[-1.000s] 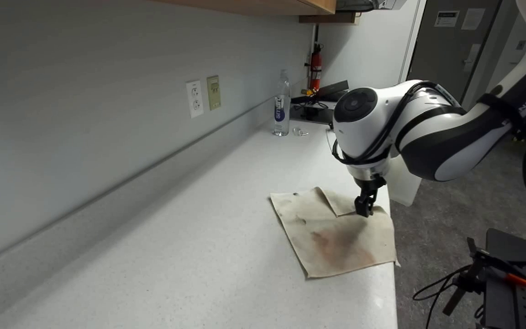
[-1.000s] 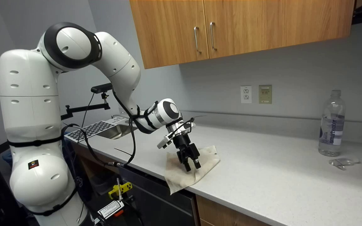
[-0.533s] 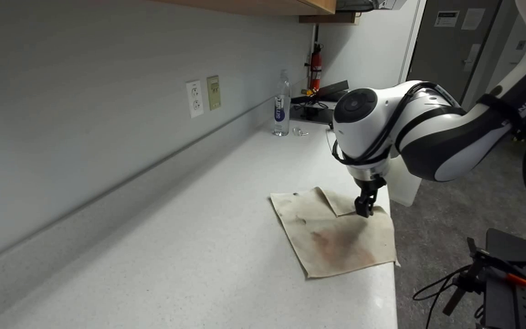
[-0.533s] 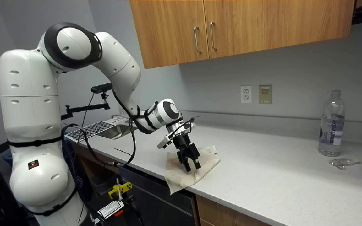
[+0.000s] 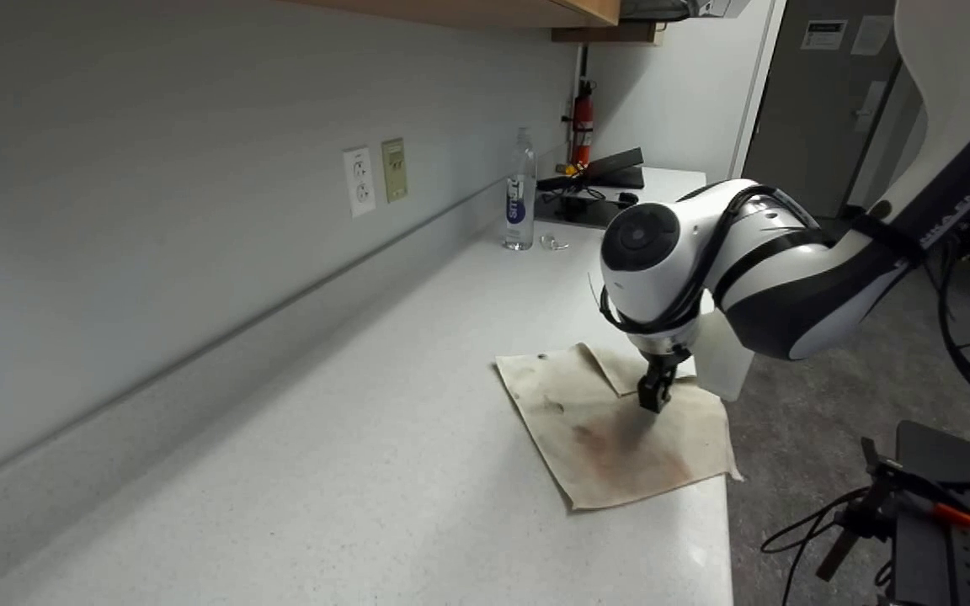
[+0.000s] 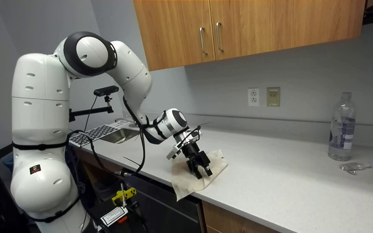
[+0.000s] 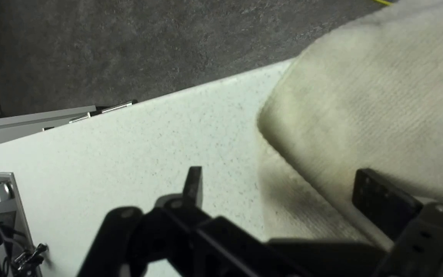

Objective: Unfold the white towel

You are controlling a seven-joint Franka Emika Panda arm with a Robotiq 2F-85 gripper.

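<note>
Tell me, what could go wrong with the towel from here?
The towel hangs partly over the edge of the counter, so a careless tug might drag it off.

The open gripper is low over the cloth, near a folded-over flap. It might pinch both layers and lift the whole towel instead of unfolding it.

It might also close without catching the flap at all.

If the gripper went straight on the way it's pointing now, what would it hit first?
Most likely the white towel below its open fingers, though depth is unclear and one finger might meet the countertop.
</note>
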